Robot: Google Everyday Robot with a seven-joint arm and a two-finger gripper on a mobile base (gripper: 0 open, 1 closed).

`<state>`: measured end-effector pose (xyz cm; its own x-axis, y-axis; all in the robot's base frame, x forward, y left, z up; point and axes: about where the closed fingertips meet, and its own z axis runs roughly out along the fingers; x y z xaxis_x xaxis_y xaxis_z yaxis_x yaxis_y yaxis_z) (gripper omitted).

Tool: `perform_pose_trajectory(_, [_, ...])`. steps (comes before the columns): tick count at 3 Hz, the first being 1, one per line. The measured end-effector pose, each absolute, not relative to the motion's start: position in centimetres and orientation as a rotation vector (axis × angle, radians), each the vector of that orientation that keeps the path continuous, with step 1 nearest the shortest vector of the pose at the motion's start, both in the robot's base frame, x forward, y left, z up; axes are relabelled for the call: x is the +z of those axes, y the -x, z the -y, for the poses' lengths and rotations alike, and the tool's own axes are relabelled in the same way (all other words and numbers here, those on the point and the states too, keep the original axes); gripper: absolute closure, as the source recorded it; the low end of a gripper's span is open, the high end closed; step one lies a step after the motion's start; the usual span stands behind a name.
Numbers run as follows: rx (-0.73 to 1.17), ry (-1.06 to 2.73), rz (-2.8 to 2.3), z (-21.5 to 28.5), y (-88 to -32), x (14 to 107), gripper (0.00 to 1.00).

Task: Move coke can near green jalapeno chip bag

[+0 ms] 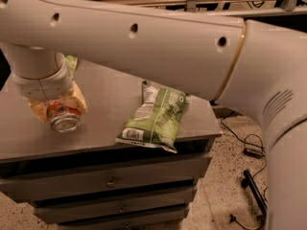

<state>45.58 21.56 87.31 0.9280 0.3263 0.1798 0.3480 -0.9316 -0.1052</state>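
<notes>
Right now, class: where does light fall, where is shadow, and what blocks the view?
Camera view: the pale arm fills the top, hiding the back of the table; the pincer, at left, grips the can, whose silver end glints; shadow darkens the drawers under its top; the chip bag is evenly lit.
</notes>
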Motion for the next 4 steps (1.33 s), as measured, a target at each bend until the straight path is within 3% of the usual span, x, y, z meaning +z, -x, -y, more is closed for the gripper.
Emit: perform_pose_trajectory(4, [-0.255,3.050,0.068,-11.4,-56.3,91.3,1.00])
